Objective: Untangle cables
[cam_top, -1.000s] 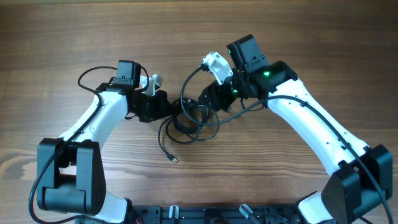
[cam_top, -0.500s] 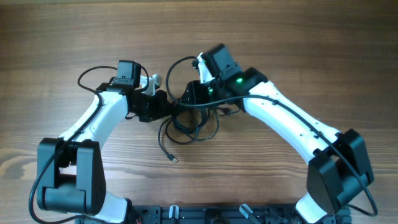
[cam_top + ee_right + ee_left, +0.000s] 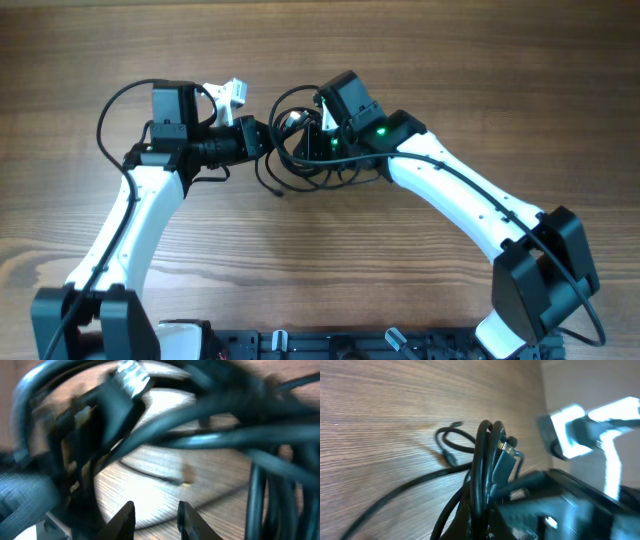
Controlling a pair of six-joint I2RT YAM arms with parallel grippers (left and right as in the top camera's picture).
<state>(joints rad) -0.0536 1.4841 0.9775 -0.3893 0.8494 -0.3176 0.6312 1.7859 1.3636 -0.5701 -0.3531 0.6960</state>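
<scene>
The cables (image 3: pixel 283 160) are a bundle of thin black loops hanging between my two grippers near the middle of the wooden table (image 3: pixel 450 60). My left gripper (image 3: pixel 262 140) points right and is shut on several strands. In the left wrist view these cables (image 3: pixel 482 460) rise out of the left gripper (image 3: pixel 485 522), with a silvery plug (image 3: pixel 505 446) at the top. My right gripper (image 3: pixel 305 140) sits right against the tangle. In the right wrist view the right gripper (image 3: pixel 156 512) is open with a dark cable showing between its tips. Blurred cables (image 3: pixel 225 435) and a plug (image 3: pixel 131 375) lie just beyond.
A loose cable end (image 3: pixel 277 190) dangles toward the table below the bundle. The left arm's own thicker wire (image 3: pixel 108 115) loops out to its left. A dark rail (image 3: pixel 330 345) runs along the front edge. Both wrists are close together, almost touching.
The right arm swung left to the tangle and its jaws narrowed. The left gripper then rose toward the back, drawing the bundle up with it, so less cable lies spread on the wood.
</scene>
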